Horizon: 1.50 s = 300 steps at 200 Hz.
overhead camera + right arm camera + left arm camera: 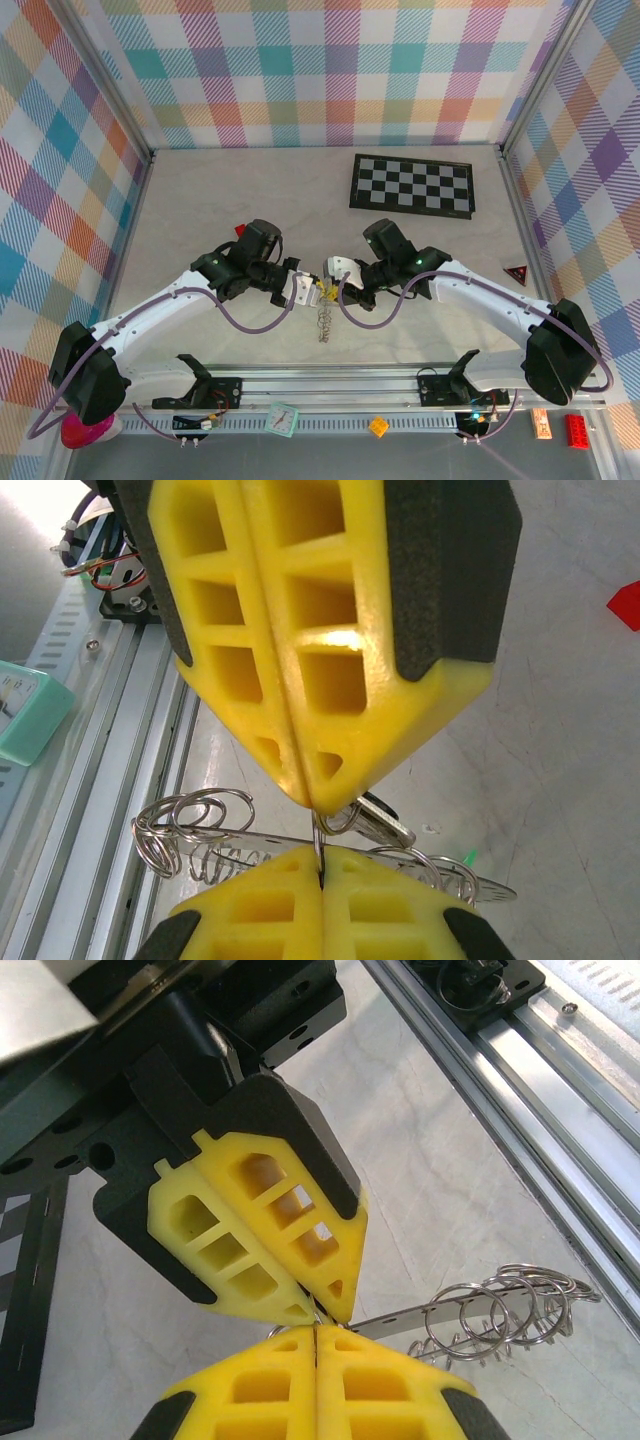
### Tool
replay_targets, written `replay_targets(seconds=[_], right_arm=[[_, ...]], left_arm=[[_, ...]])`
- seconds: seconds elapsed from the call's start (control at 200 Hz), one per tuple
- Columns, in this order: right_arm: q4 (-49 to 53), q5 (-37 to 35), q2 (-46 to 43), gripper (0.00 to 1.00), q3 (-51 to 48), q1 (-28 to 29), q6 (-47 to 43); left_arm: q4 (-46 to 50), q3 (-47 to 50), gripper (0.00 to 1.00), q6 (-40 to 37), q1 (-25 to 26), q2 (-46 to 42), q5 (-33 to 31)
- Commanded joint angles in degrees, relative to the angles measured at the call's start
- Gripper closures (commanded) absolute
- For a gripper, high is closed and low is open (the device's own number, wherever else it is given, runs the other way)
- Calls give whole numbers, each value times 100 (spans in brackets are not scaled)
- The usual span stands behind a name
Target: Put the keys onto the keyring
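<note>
At the centre of the top view the left end effector (314, 292) and the right end effector (333, 290) are set tip to tip above the counter (200, 210). The keyring (322, 325) is seen hanging just below them as a loose bunch of wire loops. Both end effectors are clenched. In the right wrist view a thin wire of the keyring is pinched in the right one's closed fingers at the bottom of the frame. The left one is shut directly above it, and whether ring wire or a key blade is gripped there cannot be told. What looks to be the black-headed key (388, 822) is seen just right of the pinch, and a green speck (468, 860) at the lower right may be the head of the other key. The main risk is judged to lie in how little metal is held. If either grip is eased, or the arms are drawn apart unevenly, the floppy ring is likely to be twisted out and dropped. Any key not fully threaded could then be shed onto the counter. The wire could also be bent by too hard a pull. Because the pinch is hidden by the yellow fingers (380, 1352) in both wrist views, a misthreaded key could go unnoticed.
</note>
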<state>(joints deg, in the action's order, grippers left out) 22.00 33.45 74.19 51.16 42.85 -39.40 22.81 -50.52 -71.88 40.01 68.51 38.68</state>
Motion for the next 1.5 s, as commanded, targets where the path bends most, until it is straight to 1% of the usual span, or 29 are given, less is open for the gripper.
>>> replay_targets(seconds=[0.0,0.515,0.65,0.725,0.775,0.87,0.91,0.98,1.125,1.27,1.38,1.495], right_arm=[[-405,54,-119,100,68,22,124],[-569,-23,-221,100,-25,20,334],[-573,-40,-243,100,-41,22,353],[-591,-53,-269,100,-70,16,362],[-597,-66,-274,100,-76,8,371],[-634,-101,-289,100,-92,15,380],[-647,-106,-289,100,-103,19,380],[-658,-104,-279,100,-116,12,363],[-703,-93,-274,100,-140,21,298],[-702,-33,-230,100,-123,22,231],[-696,20,-219,100,-109,22,205],[-654,43,-208,100,-104,22,163]], left_arm=[[318,10,100,-195,68,-106,142],[338,210,100,-81,68,-286,-62],[323,261,91,-22,68,-319,-100],[321,289,90,29,68,-355,-115],[337,289,87,73,66,-383,-123],[324,322,69,241,66,-463,-180],[259,347,66,412,64,-517,-230],[108,378,64,829,43,-646,-296],[-59,304,63,2039,-117,-811,-276],[110,8,63,3256,-283,-600,16],[345,-218,64,3706,-359,-280,322],[-3,-198,63,4142,-482,-52,678]])
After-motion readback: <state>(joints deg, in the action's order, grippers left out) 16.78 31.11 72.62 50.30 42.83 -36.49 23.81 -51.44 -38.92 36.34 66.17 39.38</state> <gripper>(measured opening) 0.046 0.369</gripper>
